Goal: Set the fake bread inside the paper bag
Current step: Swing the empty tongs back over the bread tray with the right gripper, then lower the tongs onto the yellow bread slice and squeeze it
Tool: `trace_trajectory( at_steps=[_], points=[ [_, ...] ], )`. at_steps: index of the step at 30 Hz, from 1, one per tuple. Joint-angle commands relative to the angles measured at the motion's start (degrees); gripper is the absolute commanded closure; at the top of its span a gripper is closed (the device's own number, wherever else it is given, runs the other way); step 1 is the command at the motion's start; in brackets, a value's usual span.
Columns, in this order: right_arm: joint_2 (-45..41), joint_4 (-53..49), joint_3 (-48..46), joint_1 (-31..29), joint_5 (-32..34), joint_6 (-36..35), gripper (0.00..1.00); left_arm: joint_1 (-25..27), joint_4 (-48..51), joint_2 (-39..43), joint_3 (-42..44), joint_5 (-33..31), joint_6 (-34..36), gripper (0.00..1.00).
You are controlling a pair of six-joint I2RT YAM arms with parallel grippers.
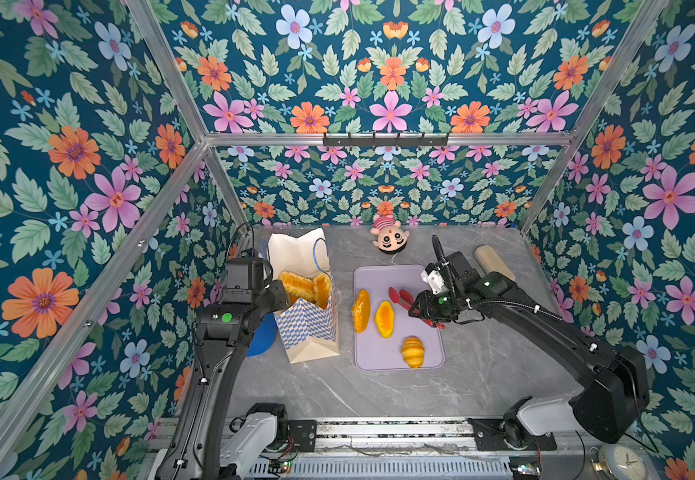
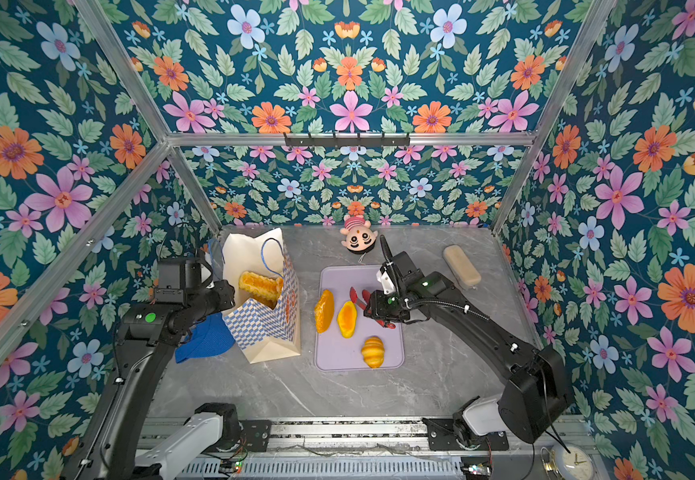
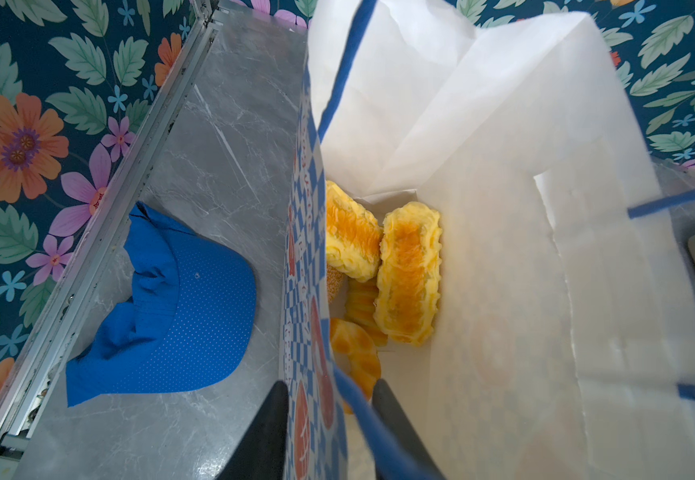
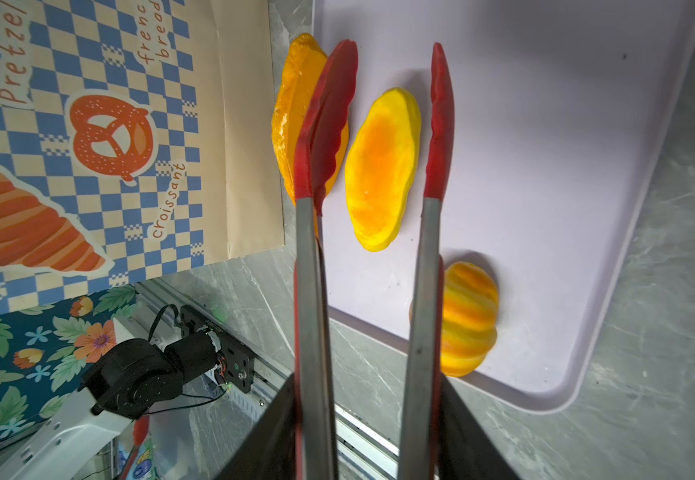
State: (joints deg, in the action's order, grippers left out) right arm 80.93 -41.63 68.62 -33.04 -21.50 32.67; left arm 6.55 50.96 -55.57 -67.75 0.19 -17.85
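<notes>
Left gripper [image 3: 329, 386] straddles the paper bag [image 1: 308, 328] wall, one finger inside, one outside; can't tell if it's pinching. Several fake bread pieces [image 3: 408, 270] in the bag, three more on lilac tray [image 1: 383, 359] beside it. Right gripper [image 1: 422, 309] clamps red tongs [image 4: 312, 291], tips apart over the middle oval.

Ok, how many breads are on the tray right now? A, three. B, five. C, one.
A: an orange oval, a yellow oval and a croissant lie on the tray.
</notes>
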Motion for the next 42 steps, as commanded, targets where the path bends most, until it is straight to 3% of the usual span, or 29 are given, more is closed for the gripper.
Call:
trace_trajectory(
  at_steps=[1, 42],
  points=[
    [0.2, 3.7, -1.1, 0.0, -2.6, 1.9, 0.52, 0.0, -0.5, 0.2, 0.2, 0.2, -0.1, 0.64],
    [6.5, 1.4, -0.6, -5.9, -1.2, 1.8, 0.43, 0.0, -0.6, 1.0, 1.6, -0.2, 0.0, 0.64]
  ],
)
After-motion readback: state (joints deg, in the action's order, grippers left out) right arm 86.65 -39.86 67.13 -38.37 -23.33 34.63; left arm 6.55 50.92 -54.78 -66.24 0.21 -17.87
